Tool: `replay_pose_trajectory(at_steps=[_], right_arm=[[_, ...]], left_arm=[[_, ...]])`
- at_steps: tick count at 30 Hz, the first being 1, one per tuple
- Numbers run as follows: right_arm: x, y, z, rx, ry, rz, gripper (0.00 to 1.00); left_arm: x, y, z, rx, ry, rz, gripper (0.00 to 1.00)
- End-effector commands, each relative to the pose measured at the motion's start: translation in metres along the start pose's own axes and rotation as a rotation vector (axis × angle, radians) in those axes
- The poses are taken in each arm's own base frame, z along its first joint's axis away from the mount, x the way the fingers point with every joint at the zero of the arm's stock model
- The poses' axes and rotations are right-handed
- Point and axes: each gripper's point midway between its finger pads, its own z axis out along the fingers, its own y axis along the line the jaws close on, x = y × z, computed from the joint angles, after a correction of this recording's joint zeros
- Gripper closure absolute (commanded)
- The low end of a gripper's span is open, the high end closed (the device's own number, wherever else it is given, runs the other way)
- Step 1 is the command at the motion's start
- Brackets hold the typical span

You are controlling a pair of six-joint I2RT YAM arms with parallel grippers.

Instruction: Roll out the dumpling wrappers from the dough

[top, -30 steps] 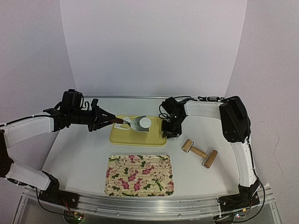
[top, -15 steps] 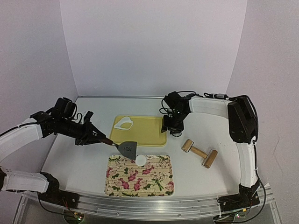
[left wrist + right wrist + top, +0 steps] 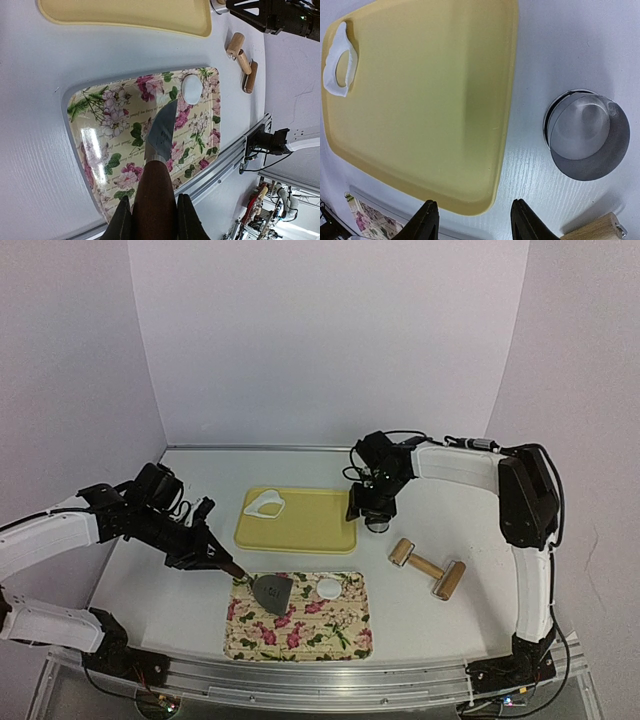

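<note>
One dumpling wrapper [image 3: 329, 588], a small white disc, lies flat on the floral tray [image 3: 300, 640], near its far right corner. In the left wrist view the wrapper [image 3: 192, 88] sits just past the tip of a metal scraper blade [image 3: 162, 131]. My left gripper [image 3: 222, 562] is shut on the scraper's brown wooden handle [image 3: 154, 190], and the blade [image 3: 272, 591] hangs over the tray. My right gripper [image 3: 368, 508] is open and empty above the right edge of the yellow board [image 3: 300, 530]. The metal ring cutter [image 3: 585, 135] stands on the table beside it.
A leftover dough strip with a hole [image 3: 264, 505] lies at the board's far left corner. A wooden rolling pin [image 3: 427, 567] lies on the table right of the tray. White walls close the table at the back and sides.
My left arm carried the scraper and wrapper from the yellow board down to the floral tray, where the wrapper now lies off the blade. My right gripper opened and released the ring cutter.
</note>
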Motion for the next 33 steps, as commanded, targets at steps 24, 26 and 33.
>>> replay_pose_trajectory(at_steps=[24, 26, 33], right_arm=[[-0.047, -0.149, -0.199, 0.048, -0.556, 0.161, 0.14], [-0.043, -0.151, -0.204, 0.038, -0.588, 0.162, 0.14], [-0.031, -0.152, -0.201, 0.005, -0.617, 0.166, 0.13]], left_arm=[[-0.181, 0.128, -0.119, -0.066, -0.857, -0.327, 1.00], [-0.179, 0.136, -0.113, -0.070, -0.873, -0.323, 1.00], [-0.169, 0.164, -0.083, -0.098, -0.828, -0.348, 0.99]])
